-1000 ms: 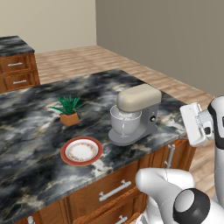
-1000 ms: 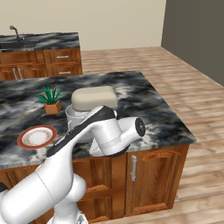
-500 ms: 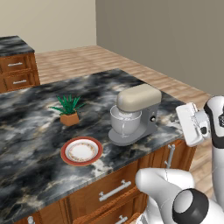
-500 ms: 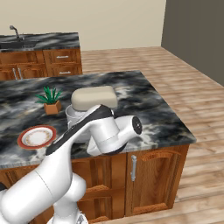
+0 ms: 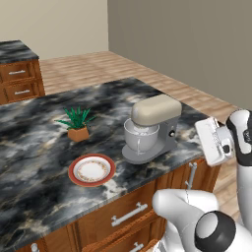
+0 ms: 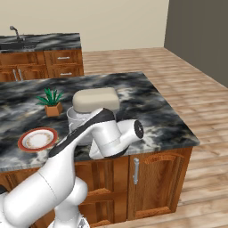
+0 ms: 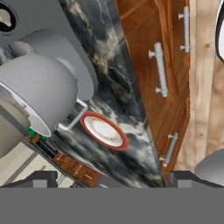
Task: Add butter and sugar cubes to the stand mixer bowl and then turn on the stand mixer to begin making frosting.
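Gripper point(image 7: 109, 178) fingers are spread wide, with only their two dark tips rising at the bottom of the hand view, far apart and with nothing between them: the hand is released and empty. From the left base view the white hand point(image 5: 215, 141) hangs in the air just off the counter edge beside the stand mixer point(image 5: 150, 128), near it but not touching.

On the dark marbled counter point(image 5: 39, 142) the stand mixer sits close to the front edge, its beige head point(image 6: 95, 99) down over the stand mixer bowl point(image 5: 140, 138), which rests in place on the flat grey base. In the hand view, rolled on its side, the bowl point(image 7: 37, 89) looms large and silvery just by the camera, and its side handle point(image 7: 73, 117) points toward the plate.

A red-rimmed plate point(image 5: 92, 170) lies beside the stand mixer, apart from it and near the same front edge; its patterned centre looks pale, and I cannot make out butter or sugar cubes on it at this size. A small potted plant point(image 5: 77, 123) stands behind the plate, further in from the edge than the stand mixer. Wooden drawers with metal handles point(image 5: 125, 214) run below the counter under the stand mixer
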